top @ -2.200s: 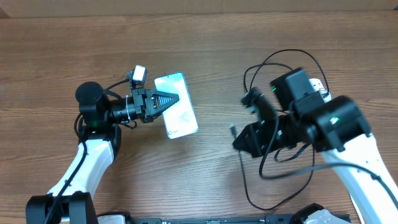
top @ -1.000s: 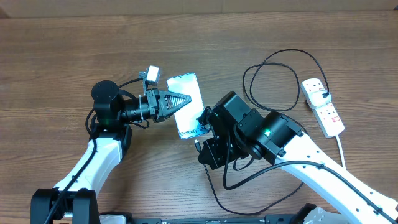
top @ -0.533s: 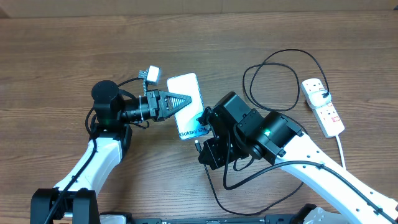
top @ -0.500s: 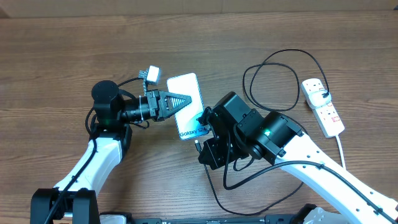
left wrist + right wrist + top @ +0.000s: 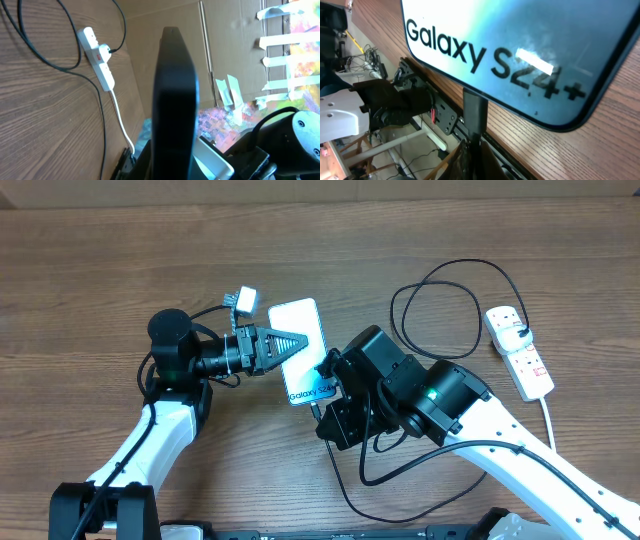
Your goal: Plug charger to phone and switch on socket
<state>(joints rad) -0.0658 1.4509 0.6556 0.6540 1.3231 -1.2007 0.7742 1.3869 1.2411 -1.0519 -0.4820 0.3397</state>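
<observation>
The phone [image 5: 300, 320] is held off the table by my left gripper [image 5: 290, 343], which is shut on it. In the left wrist view the phone shows edge-on as a dark slab [image 5: 175, 100]. My right gripper [image 5: 320, 412] is shut on the charger's black connector tip [image 5: 475, 107], which touches the phone's bottom edge below the "Galaxy S24+" text [image 5: 520, 50]. The charger cable [image 5: 470, 262] loops across the table to its white plug [image 5: 523, 332], seated in the socket [image 5: 520, 355], a white power strip with red switches at the right.
The power strip and its white cord also show in the left wrist view [image 5: 97, 57], with the black cable beside it. More slack cable lies on the wooden table under my right arm. Cardboard walls stand beyond the table.
Since 2.2 s ago, my left arm carried the phone right and my right arm brought the connector left to its bottom edge. Over the last second there is only a slight shift of the right gripper.
</observation>
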